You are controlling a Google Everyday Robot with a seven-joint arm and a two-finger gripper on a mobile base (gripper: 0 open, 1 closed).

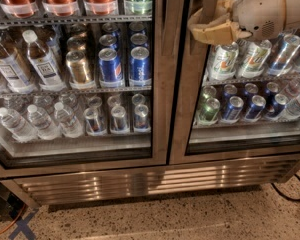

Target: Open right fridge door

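Right fridge door [185,109] closed; one gripper [202,26] at its left frame, grip state unclear; two 7UP cans [222,61] below.

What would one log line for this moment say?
claw: at upper left frame of right fridge door | door: looks shut | task: opening not yet done

1 cam only. Close to the fridge [162,109], raised, pitched down: shelves [70,90] up top, kick grille [140,181] + floor [190,216] at btm. The gripper [197,28] sits upper right, in front of right fridge door [185,124] frame.
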